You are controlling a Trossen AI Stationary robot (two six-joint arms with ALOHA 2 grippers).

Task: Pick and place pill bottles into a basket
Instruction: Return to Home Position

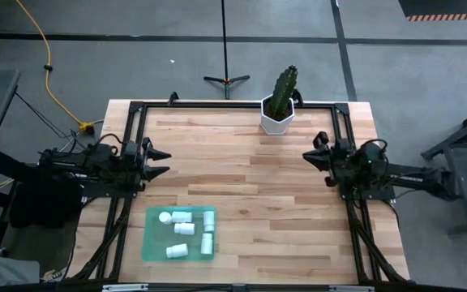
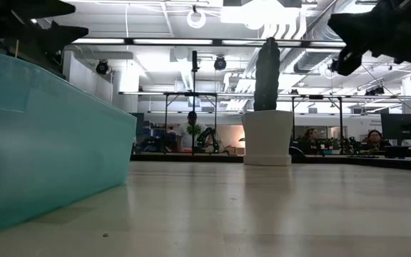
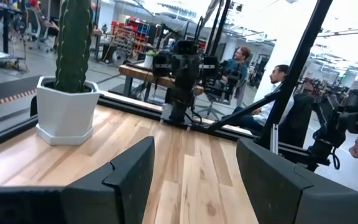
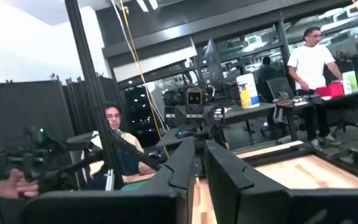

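Okay, you look done picking: all six pill bottles (image 1: 185, 228) sit inside the basket (image 1: 148, 243), toward the worktop's (image 1: 274, 203) near edge on the left arm's side. Left fingers (image 3: 129, 180) are wide and empty, right fingers (image 4: 229, 180) nearly together and empty. Both hang at the sides.

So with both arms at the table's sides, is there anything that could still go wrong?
Little, I think. The basket sits near the table front edge, close by the left gripper; a low move could shove it. The pill bottles lie loose inside, some on their sides, so a knock may roll them. The right gripper waits at the far side.
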